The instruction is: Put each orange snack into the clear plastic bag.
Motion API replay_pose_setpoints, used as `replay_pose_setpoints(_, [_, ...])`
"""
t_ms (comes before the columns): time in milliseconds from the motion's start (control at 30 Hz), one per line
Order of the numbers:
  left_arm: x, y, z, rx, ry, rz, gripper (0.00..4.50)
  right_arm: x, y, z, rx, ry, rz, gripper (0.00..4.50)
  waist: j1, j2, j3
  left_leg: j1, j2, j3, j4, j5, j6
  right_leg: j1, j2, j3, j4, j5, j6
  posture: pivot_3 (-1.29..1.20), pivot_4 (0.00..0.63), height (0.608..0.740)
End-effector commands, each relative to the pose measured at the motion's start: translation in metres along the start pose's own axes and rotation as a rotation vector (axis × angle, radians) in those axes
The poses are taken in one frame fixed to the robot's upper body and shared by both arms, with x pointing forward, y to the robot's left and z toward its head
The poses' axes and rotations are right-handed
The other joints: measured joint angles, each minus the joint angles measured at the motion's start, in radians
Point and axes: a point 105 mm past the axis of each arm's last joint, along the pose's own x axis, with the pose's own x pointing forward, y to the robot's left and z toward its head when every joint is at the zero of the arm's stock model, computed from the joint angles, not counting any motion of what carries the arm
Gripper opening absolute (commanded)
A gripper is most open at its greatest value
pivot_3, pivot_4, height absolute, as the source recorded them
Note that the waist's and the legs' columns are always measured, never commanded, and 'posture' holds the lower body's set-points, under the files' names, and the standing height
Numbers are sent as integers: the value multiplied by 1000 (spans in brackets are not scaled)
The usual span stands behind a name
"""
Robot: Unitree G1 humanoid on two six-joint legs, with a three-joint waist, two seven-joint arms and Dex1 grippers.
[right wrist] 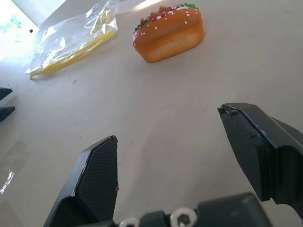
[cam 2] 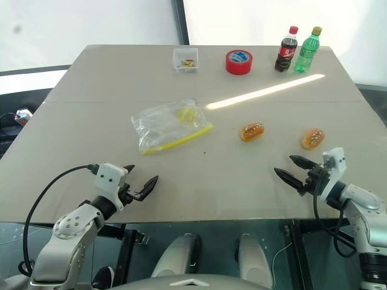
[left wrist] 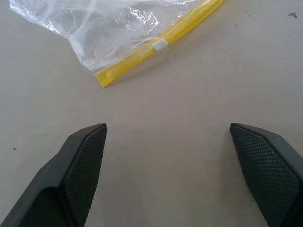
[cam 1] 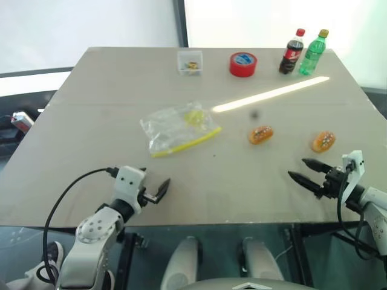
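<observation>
Orange oval snack (cam 1: 260, 134) and its twin (cam 1: 323, 141) sit on my grey table (cam 1: 91, 121), right of the crinkly clear plastic bag (cam 1: 178, 128). Left gripper (cam 1: 154, 192) and right gripper (cam 1: 305, 171) both empty, jaws apart.

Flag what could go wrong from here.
The bag lies flat with its yellow strip looking closed, so a snack may not go in. The two snacks lie apart on the right; the far one sits well in from the table edge, but a nudge could shift it.
</observation>
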Motion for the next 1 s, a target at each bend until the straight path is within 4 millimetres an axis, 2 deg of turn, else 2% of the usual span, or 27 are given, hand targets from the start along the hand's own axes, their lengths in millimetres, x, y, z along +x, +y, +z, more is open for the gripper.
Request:
replay_pose_setpoints(33, [-2,-3,5,8,-29,-19,4407,-3,-1,18,-51,-31,-1,3907,0,0,0,0,0,0,0,0,0,0,0,0,0,0,0,0,150,740])
replay_pose_setpoints(367, [0,-4,5,2,-38,-11,4407,4,3,27,-70,-45,14,3907,0,0,0,0,0,0,0,0,0,0,0,0,0,0,0,0,150,740])
replay_pose_setpoints(800, [0,0,9,-5,-62,4,4407,10,7,28,-93,-53,33,3907,0,0,0,0,0,0,0,0,0,0,0,0,0,0,0,0,150,740])
replay_pose_setpoints(867, [6,11,22,-53,-98,42,4407,18,12,38,-116,-95,45,3907,0,0,0,0,0,0,0,0,0,0,0,0,0,0,0,0,150,740])
replay_pose_setpoints(1000, [23,36,51,-123,-154,86,4407,42,40,61,-200,-157,159,3907,0,0,0,0,0,-1,2,0,0,0,2,-1,1,0,0,0,150,740])
